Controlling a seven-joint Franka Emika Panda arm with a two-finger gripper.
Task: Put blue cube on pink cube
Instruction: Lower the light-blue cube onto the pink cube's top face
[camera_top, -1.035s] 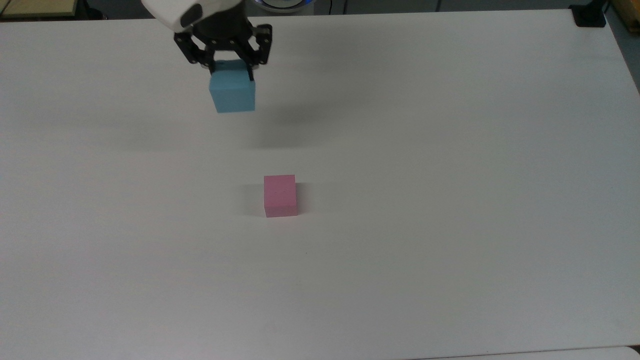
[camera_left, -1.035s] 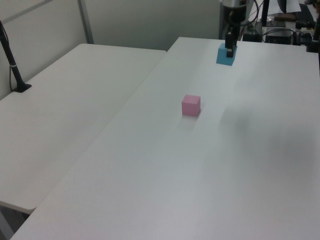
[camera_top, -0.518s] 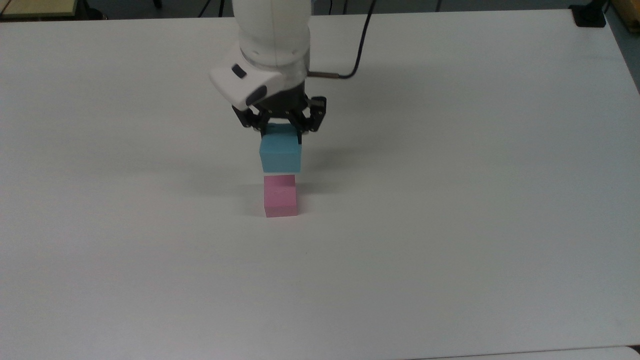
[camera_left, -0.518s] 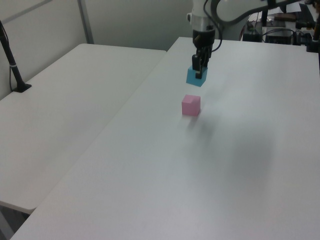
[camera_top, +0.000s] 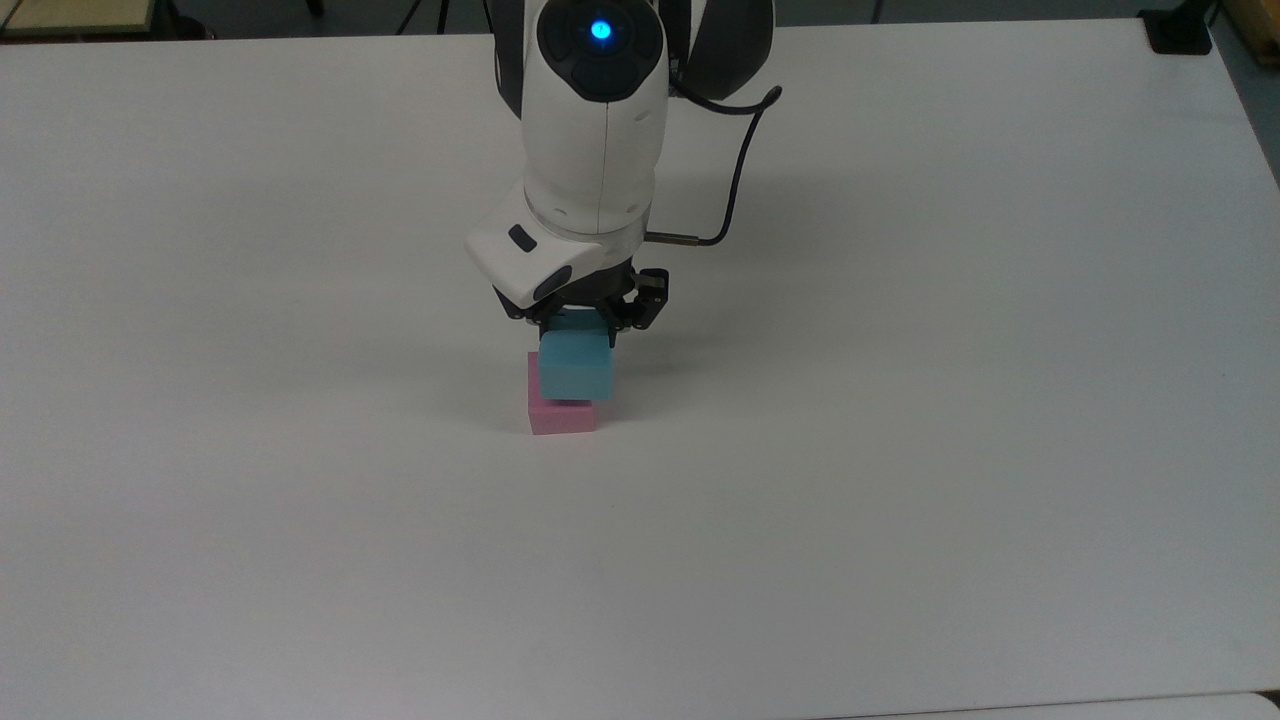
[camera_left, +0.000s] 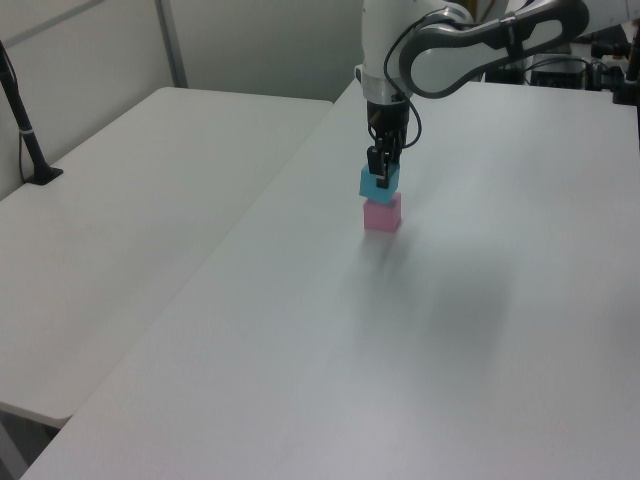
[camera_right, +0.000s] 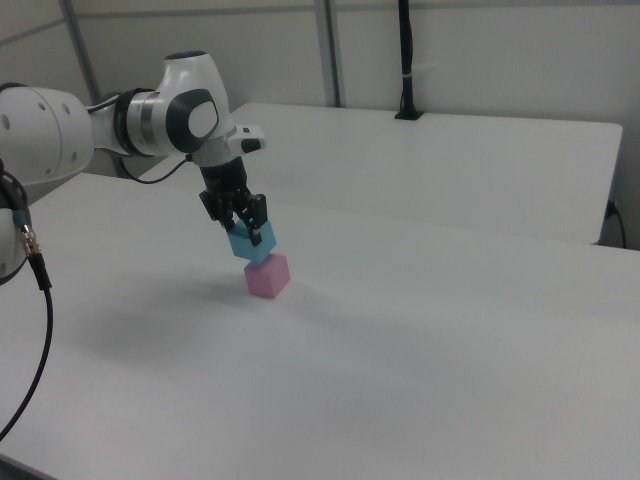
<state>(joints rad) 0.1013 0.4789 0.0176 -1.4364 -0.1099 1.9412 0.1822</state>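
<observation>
- The gripper is clamped on the blue cube, its black fingers pressed against the cube's upper sides.
- The blue cube hangs directly over the pink cube; in the left view the blue cube looks to be at or just above the top of the pink cube, and whether the two touch cannot be told.
- In the right view the blue cube is tilted and turned a little against the pink cube below it.
- The pink cube sits flat on the white table, near its middle.
- The white arm rises above the gripper, with a black cable looping off to the top view's right.
- A second white table stands alongside, to the left view's left, with a black post at its far edge.
- Nothing lies on the table near the two cubes.
</observation>
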